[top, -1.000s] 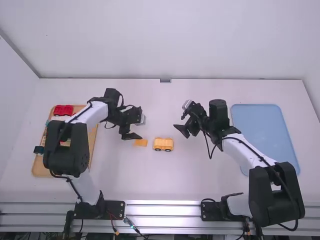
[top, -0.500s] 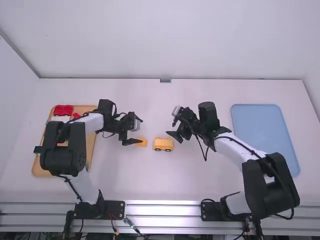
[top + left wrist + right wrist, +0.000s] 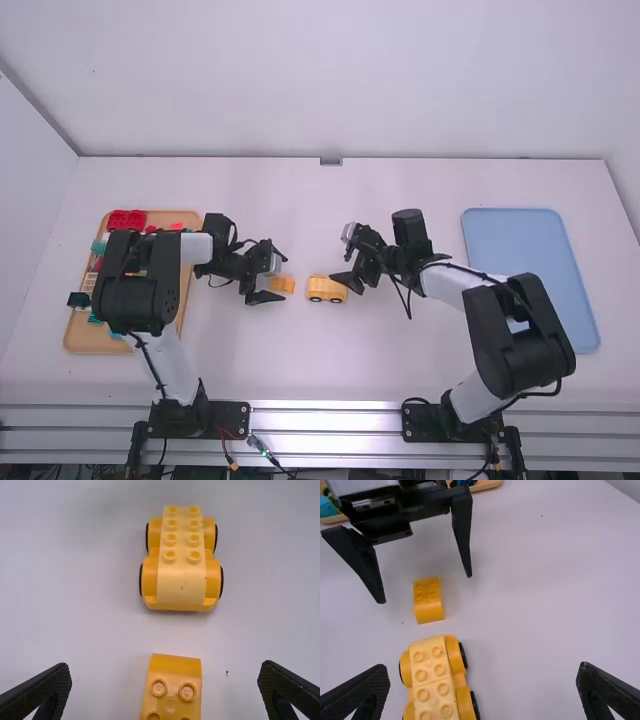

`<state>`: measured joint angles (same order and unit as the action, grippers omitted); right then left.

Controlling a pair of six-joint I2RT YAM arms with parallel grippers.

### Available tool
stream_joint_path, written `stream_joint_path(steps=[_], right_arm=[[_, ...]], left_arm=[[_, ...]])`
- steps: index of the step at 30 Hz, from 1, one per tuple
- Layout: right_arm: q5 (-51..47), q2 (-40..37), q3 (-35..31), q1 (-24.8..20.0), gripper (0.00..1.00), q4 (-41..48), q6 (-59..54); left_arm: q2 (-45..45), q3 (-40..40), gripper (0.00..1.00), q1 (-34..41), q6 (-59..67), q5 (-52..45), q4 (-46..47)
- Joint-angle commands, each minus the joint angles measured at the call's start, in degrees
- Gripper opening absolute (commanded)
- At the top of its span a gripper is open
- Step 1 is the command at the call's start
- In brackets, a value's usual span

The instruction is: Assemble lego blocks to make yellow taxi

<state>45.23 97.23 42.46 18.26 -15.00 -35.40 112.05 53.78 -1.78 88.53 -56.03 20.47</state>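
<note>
You have both arms extended over the white desk [image 3: 250, 360], with the taxi parts lying on it between them. Your left end effector [image 3: 284, 279] is spread wide with nothing pinched in it; its fingers stand on either side of the small orange-yellow block [image 3: 283, 285], and your right wrist view shows a gap between each fingertip and that block. The block sits on the desk with studs on top and a smooth, stud-free face turned toward the yellow car [image 3: 326, 289]. That car stands upright on its dark-rimmed wheels just to the right of the small block, the two near each other but apart. Along its top you can see a paler yellow section with paired studs, ending in a smooth stretch on the side facing the small block. Your right end effector [image 3: 347, 284] is also spread and empty, poised close by the car's right end, and in your right wrist view the car shows between its parted fingers, nearer to one of them. Over at your left, the wooden tray [image 3: 95, 345] lies partly under the left arm, and it carries loose pieces: red blocks [image 3: 126, 220] at its far corner, a dark green block [image 3: 78, 299] by its left edge, and some teal ones. On your right, the blue tray [image 3: 530, 270] rests flat on the desk, beyond the right arm's forearm.
</note>
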Motion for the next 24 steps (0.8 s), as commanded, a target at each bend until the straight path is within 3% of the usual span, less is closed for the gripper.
stream_joint_path(steps=[1, 5, 15, 24], right_arm=[[-0.26, 0.07, -0.11, 1.11, 0.99, 0.31, -0.44], [0.15, 0.09, -1.27, 0.20, 0.99, -0.52, -0.42], [-0.24, 0.09, -14.58, 0.28, 0.99, -28.81, 10.93], [8.46, 2.47, -15.63, -2.54, 0.99, -26.29, 4.90]], left_arm=[[1.22, -0.11, 0.97, -0.50, 3.06, -1.31, 0.72], [2.25, -0.33, 0.94, -1.49, 2.84, 0.13, 0.42], [2.99, -0.59, 0.92, -1.07, 3.04, 0.26, -1.05], [5.14, -0.28, 0.89, -0.48, 2.62, -0.13, -1.79]])
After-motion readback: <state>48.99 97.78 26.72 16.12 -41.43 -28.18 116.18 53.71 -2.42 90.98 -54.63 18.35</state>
